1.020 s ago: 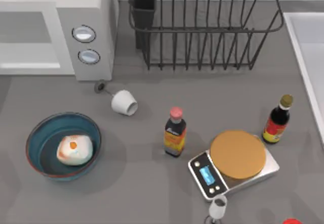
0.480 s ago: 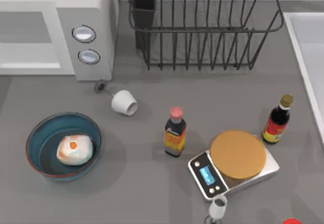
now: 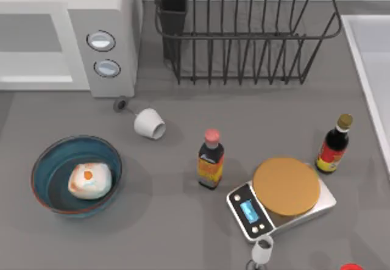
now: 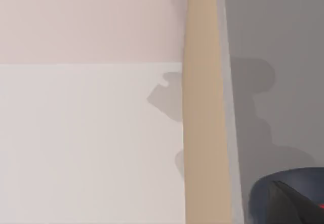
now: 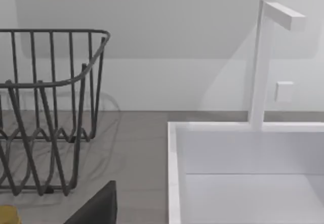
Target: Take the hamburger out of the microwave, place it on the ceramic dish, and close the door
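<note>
Claws' state I cannot tell; with hamburger [image 3: 89, 180] in ceramic dish [image 3: 38, 166], press microwave [image 3: 122, 14] door [image 3: 30, 78], upper left, squarely.

The top camera looks down at a slant on the counter [image 3: 183, 233], from microwave [image 3: 103, 14] to sink [image 3: 368, 50]. The left wrist camera sits close against a pale wall and wooden edge [image 4: 202, 133]. The right wrist camera looks level across the counter, sharing the dish rack [image 5: 50, 113] and sink [image 5: 174, 173] with the top view.
</note>
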### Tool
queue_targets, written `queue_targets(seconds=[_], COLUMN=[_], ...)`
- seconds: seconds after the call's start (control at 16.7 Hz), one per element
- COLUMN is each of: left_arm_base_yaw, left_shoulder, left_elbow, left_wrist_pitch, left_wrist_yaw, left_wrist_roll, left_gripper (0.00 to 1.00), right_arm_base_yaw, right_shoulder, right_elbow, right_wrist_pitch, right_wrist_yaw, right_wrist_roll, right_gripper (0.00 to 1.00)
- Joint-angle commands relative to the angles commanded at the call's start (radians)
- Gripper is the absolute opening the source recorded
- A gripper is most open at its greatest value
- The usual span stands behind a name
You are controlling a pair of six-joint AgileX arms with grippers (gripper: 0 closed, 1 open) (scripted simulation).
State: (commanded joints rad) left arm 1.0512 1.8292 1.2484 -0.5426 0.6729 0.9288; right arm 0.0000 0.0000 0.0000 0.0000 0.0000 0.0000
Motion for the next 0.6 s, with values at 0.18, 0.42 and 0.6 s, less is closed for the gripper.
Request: queue_targets(seconds=[0.18, 0.42, 0.6], left_arm_base_yaw=[0.002, 0.004, -0.001], left_shoulder=[0.04, 0.055, 0.048], left_elbow=[-0.086, -0.115, -0.116], left_wrist_pitch=[0.125, 0.158, 0.156], left_wrist_yaw=[0.002, 0.003, 0.003], left_wrist_roll=[0.002, 0.003, 0.001], left_gripper=[0.0, 0.0, 0.0], right_arm_base_yaw=[0.0, 0.0, 0.0], right_shoulder=[0.0, 0.0, 0.0], right_elbow=[0.0, 0.0, 0.0], right_wrist_pitch=[0.0, 0.0, 0.0], right_wrist_yaw=[0.0, 0.0, 0.0], right_wrist_roll=[0.0, 0.0, 0.0], right_gripper=[1.0, 1.0, 1.0])
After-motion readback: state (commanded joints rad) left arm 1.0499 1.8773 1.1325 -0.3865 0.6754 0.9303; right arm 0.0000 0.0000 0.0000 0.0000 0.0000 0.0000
